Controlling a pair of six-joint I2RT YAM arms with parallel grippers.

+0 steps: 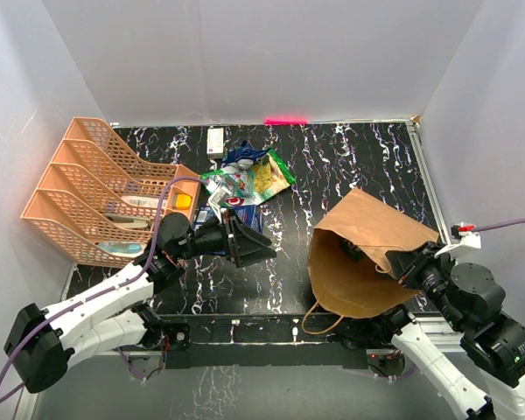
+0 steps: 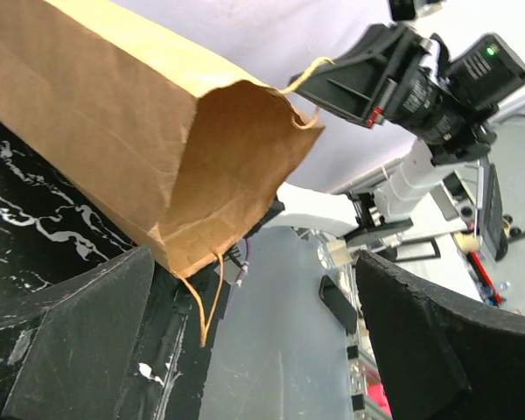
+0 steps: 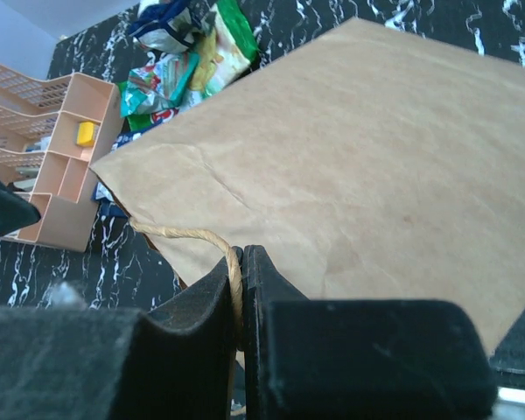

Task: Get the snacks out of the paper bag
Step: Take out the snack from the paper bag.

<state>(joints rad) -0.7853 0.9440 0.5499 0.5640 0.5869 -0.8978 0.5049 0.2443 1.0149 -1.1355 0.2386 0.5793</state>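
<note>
Right now the paper bag (image 1: 372, 241) is lying on its side on the right part of the black table (image 1: 341, 166). Its open mouth is facing the near left side. One string handle (image 1: 312, 319) is hanging down by the near edge of the table. Something dark is showing inside the mouth, but I cannot tell what it is.

The right gripper (image 3: 242, 261) is pinching the bag's other string handle (image 3: 184, 234). Its two fingers are pressing tight together with the string between them, right at the rim of the bag.

The left gripper (image 1: 254, 245) is hanging over the middle of the table, to the left of the bag and not touching it. Its fingers (image 2: 79, 341) are standing wide apart and are holding nothing. They are pointing at the bag's mouth.

The snacks (image 1: 245, 179) are lying in a little pile on the table, behind the left gripper and well apart from the bag. A green-yellow pouch (image 1: 271, 173) is lying on the right of the pile. A teal-white pouch (image 1: 227, 184) is lying on the left, a dark blue packet (image 1: 241, 156) at the back, and another dark blue packet at the front.

An orange organiser (image 1: 87, 188) is sitting on the left side of the table. A small white box (image 1: 216, 140) is resting near the back wall.
</note>
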